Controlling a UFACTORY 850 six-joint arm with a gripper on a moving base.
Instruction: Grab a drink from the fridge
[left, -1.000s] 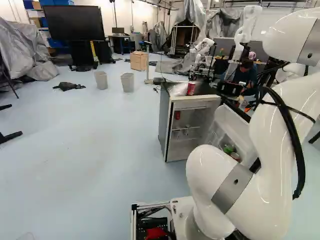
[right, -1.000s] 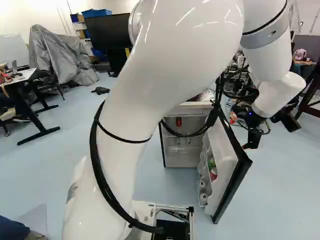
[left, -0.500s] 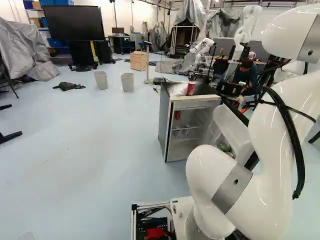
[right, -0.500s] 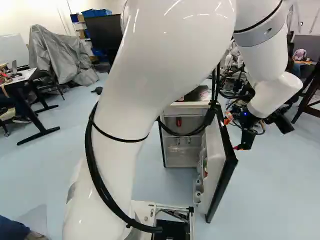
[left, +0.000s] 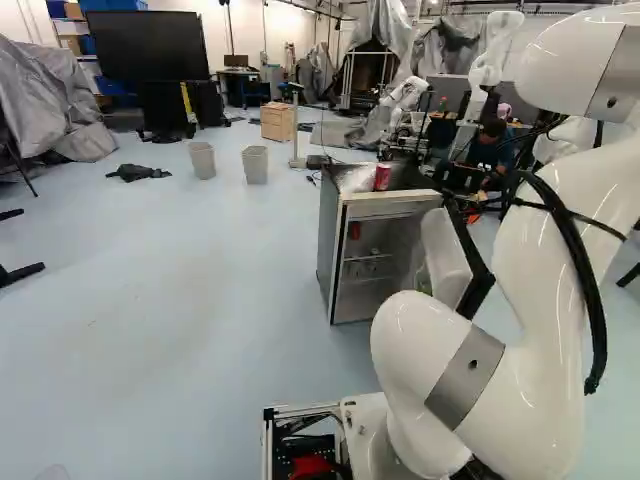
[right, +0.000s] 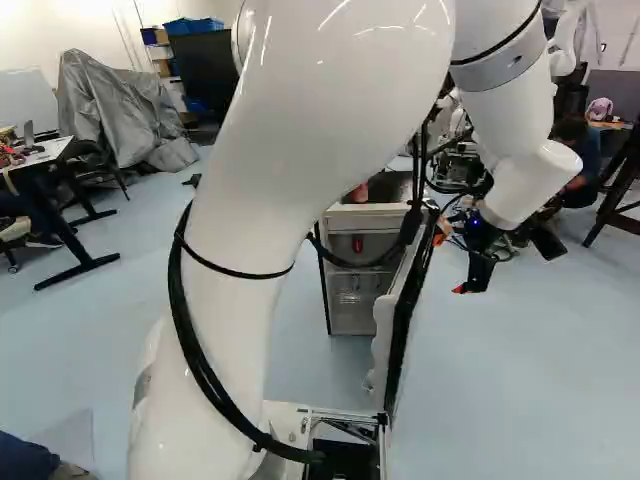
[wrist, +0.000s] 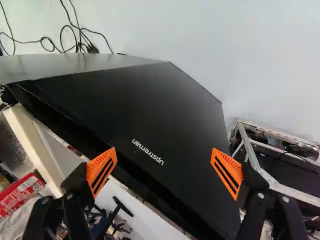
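Likely closing step: with gripper (wrist: 165, 171) spread and pinching nothing, press evenly on the door (wrist: 150, 107) ahead, toward its free edge for leverage, easing off near the fridge (left: 329, 240) to avoid jolting the red can (left: 382, 177) (upright on top, off to the gripper's side).

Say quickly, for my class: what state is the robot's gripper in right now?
Gripper: open, fingers spread apart, holding nothing; the fridge door shows beyond them.
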